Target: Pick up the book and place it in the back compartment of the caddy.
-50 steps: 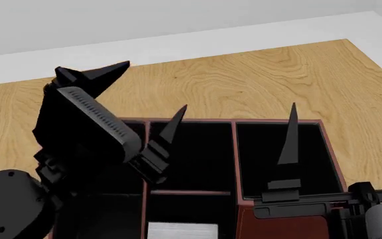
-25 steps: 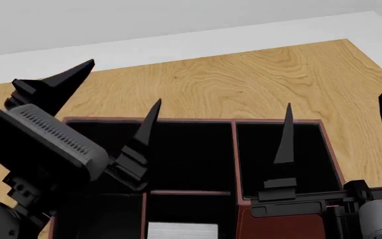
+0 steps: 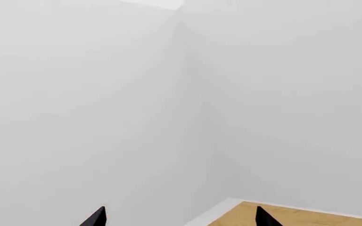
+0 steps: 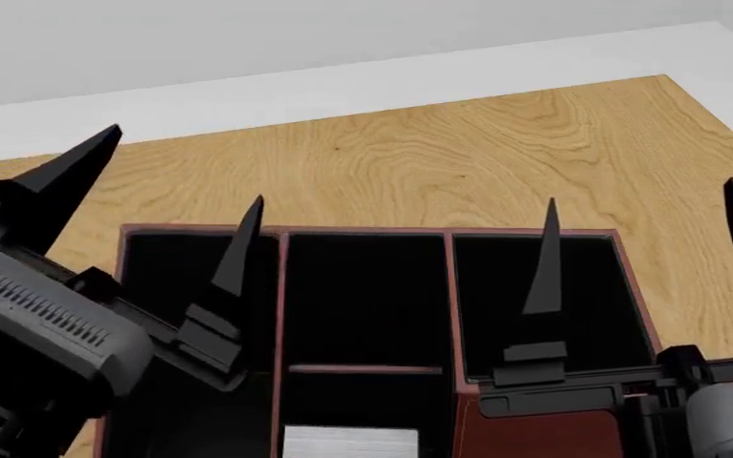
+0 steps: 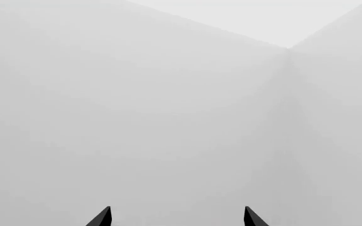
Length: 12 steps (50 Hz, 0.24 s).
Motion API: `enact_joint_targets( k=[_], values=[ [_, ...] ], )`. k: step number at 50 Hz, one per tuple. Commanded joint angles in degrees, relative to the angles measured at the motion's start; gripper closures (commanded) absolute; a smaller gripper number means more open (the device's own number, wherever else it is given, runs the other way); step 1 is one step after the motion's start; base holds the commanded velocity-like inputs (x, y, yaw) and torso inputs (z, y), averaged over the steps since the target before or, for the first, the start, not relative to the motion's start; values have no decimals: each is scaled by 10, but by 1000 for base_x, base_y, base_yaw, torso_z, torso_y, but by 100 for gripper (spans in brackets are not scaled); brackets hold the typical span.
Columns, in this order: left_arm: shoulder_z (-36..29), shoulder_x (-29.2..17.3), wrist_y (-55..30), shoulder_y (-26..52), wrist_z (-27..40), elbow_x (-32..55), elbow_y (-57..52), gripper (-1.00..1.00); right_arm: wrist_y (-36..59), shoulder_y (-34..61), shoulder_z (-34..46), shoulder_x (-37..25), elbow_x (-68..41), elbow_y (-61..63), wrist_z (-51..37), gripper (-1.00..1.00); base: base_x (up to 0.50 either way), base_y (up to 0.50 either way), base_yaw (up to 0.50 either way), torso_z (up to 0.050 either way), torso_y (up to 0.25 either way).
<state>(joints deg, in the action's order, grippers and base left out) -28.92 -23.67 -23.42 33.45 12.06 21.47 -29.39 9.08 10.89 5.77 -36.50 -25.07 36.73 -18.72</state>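
Left tool [image 4: 163, 205]: fingers spread wide, nothing between them, up over the caddy's left end.
Right tool [image 4: 647, 234]: fingers apart too, empty, above the right cell.
Caddy [image 4: 449, 286]: dark-red walls, black cells, sitting on the wooden desk [image 4: 469, 153].
Book [image 4: 348, 442]: striped page edges showing in the near middle cell, at the head view's bottom edge.

Three back cells of the caddy [image 4: 449, 286] lie open from above, parted by thin red dividers. The left gripper [image 4: 163, 205] and right gripper [image 4: 653, 239], fingers spread, hover over its outer cells.
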Motion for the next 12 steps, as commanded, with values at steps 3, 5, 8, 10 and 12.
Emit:
enact_joint_targets(
  k=[3, 5, 8, 10, 12],
  values=[
    [3, -16, 7, -24, 22, -16, -32, -100, 7, 5, 3, 0, -1, 5, -4, -100, 0, 0, 0, 0, 0],
    [5, -20, 7, -30, 27, -18, -42, -100, 5, 4, 2, 0, -1, 3, -3, -100, 0, 0, 0, 0, 0],
    [3, -25, 15, -42, 33, -27, -51, -100, 6, 5, 4, 0, -1, 2, -3, -100, 0, 0, 0, 0, 0],
    [4, -28, 12, -43, 35, -27, -59, -100, 7, 7, 6, 1, 0, 2, -3, -100, 0, 0, 0, 0, 0],
    [6, -30, 3, -40, 38, -26, -68, -100, 7, 8, 6, 1, 0, 2, -3, -100, 0, 0, 0, 0, 0]
  ],
)
